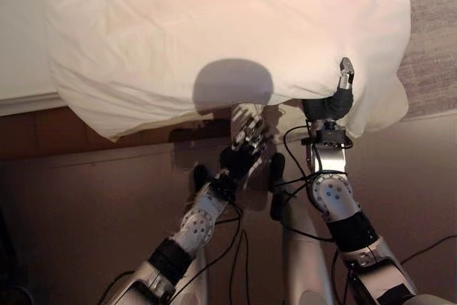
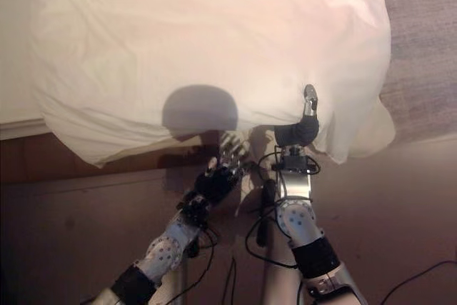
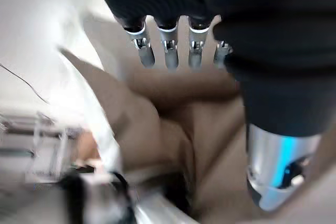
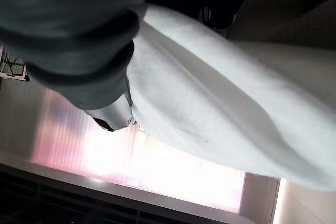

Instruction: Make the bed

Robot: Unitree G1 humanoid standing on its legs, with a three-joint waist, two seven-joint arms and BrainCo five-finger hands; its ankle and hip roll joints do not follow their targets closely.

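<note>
While the left hand (image 1: 246,149) hangs slack-fingered, the right hand (image 1: 335,101) pinches the soft, creased white pillow (image 1: 228,33).

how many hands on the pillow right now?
1. The right hand pinches the white pillow at its near edge, thumb on top. The left hand hangs open just below that edge, off it.

pillow (image 1: 228,33): white cloth, matt, soft, creased along its near edge
sheet (image 1: 21,26): pale cloth, matt, smooth, at 9 o'clock of the pillow
blanket (image 1: 432,41): grey cloth, coarse weave, matt, at 3 o'clock of the pillow
bed frame (image 1: 71,130): brown, wood-like, dull sheen
floor (image 1: 86,212): smooth, matt, tan
left hand (image 1: 246,144): silver metal fingers, dark ribbed matt cover
right hand (image 1: 335,101): glossy silver thumb, dark ribbed cover against the pillow cloth
</note>
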